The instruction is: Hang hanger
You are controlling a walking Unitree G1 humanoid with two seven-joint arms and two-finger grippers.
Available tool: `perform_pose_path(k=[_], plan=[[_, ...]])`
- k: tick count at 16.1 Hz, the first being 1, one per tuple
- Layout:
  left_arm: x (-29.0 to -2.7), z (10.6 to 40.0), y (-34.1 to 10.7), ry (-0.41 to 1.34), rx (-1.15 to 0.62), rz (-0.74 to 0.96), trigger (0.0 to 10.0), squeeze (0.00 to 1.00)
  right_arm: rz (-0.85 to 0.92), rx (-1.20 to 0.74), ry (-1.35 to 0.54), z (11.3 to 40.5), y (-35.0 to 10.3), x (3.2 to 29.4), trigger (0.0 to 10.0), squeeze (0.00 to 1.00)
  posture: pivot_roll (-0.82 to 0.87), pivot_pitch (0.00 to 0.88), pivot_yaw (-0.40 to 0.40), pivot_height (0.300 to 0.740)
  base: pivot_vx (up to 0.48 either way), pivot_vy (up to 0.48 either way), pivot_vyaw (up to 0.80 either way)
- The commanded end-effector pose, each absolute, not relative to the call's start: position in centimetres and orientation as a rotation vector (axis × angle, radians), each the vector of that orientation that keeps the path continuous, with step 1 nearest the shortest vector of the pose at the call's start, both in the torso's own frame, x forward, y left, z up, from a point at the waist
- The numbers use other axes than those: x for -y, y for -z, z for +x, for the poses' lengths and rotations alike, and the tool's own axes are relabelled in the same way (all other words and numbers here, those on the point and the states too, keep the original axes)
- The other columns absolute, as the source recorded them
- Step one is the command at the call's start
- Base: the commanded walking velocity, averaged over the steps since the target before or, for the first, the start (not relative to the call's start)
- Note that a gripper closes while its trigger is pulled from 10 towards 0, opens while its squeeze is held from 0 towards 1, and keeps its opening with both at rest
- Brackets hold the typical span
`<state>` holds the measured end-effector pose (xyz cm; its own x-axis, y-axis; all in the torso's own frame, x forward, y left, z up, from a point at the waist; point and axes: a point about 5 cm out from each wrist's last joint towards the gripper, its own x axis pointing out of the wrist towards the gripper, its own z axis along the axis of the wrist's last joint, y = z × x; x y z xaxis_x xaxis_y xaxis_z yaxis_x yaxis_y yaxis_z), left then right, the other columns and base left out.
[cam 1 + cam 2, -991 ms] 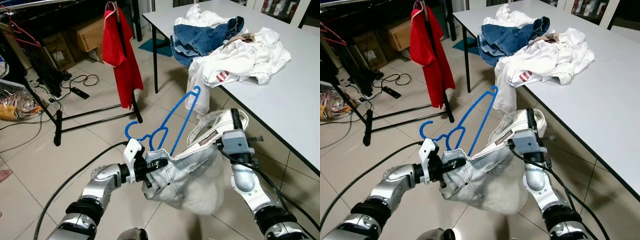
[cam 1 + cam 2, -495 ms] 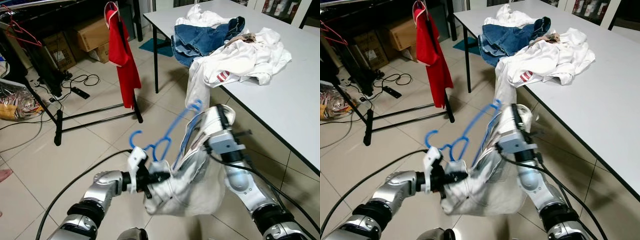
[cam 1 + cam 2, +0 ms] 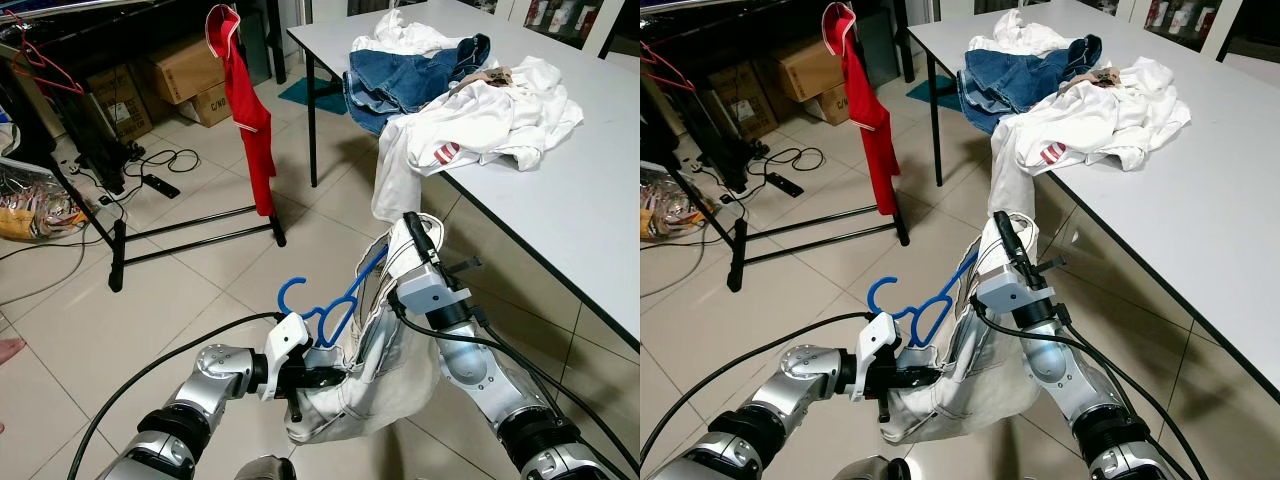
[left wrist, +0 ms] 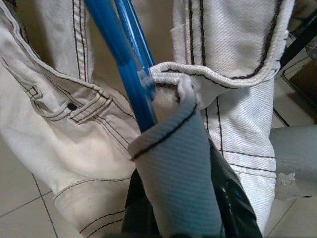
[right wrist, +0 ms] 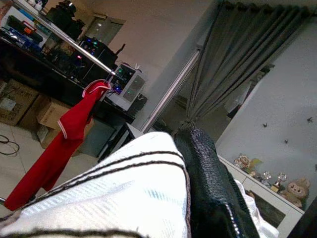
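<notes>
Looking down from the left eye view, a blue hanger (image 3: 325, 305) threaded into a pale denim garment (image 3: 375, 395) is seen held low over the tiled floor between the two tools: the left tool (image 3: 305, 380) is closed on the waistband just below the hanger's hook, and the right tool (image 3: 405, 245) is clamped on a fold of the same cloth higher up and to the right. Well ahead of the left tool a black clothes rack (image 3: 115, 250) is seen, with a red shirt (image 3: 250, 130) hung from it; beyond the right tool a white worktop (image 3: 590, 220) is heaped with jeans and white clothes. In the right eye view the same arrangement is repeated, the hook of the hanger rising free just above the left tool. In the left wrist view the blue bars are shown passing directly beside a fold of cloth pinched between the black fingers (image 4: 233, 198). In the right wrist view a striped hem is seen gripped against one black finger, with the red shirt far beyond it. The garment is judged to be still being fitted onto the hanger, not yet hung; the next move would call for the waistband to be worked fully over the hanger's end.
</notes>
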<state>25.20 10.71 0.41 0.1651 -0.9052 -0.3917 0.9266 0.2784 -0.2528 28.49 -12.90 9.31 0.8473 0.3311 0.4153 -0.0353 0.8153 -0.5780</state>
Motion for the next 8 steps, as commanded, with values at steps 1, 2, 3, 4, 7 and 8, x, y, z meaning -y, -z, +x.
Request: perform_pose_path(k=[1,2,3,4,7,8], plan=[[-11.4,24.3,0.8,1.308,-0.614,0.065,3.9,0.00,-0.550,0.648,-0.180,29.5,-12.2,12.2,8.9,0.00,0.00,0.000,0.091,0.740,0.000,0.000,0.00],[-11.5,24.6,0.9,1.257,-0.620,0.031,3.9,0.00,-0.534,0.668,-0.191,29.5,-12.6,12.0,8.9,0.00,0.00,0.000,0.091,0.740,0.000,0.000,0.00],[-11.7,24.8,0.9,1.229,-0.622,0.016,4.0,0.00,-0.519,0.679,-0.205,29.4,-12.8,11.9,8.9,0.00,0.00,0.000,0.090,0.740,0.000,0.000,0.00],[-12.0,25.1,0.9,1.181,-0.625,-0.001,4.1,0.00,-0.495,0.694,-0.233,29.2,-13.1,11.7,9.1,0.00,0.00,0.000,0.089,0.740,0.000,0.000,0.00],[-13.0,26.2,0.4,1.049,-0.621,-0.112,4.1,0.00,-0.479,0.727,-0.290,28.2,-13.4,11.7,10.0,0.00,0.00,0.000,0.086,0.740,0.000,0.000,0.00],[-13.3,26.5,0.3,1.015,-0.617,-0.149,4.1,0.00,-0.473,0.730,-0.316,27.9,-13.4,11.7,10.0,0.00,0.00,0.000,0.086,0.740,0.000,0.000,0.00]])
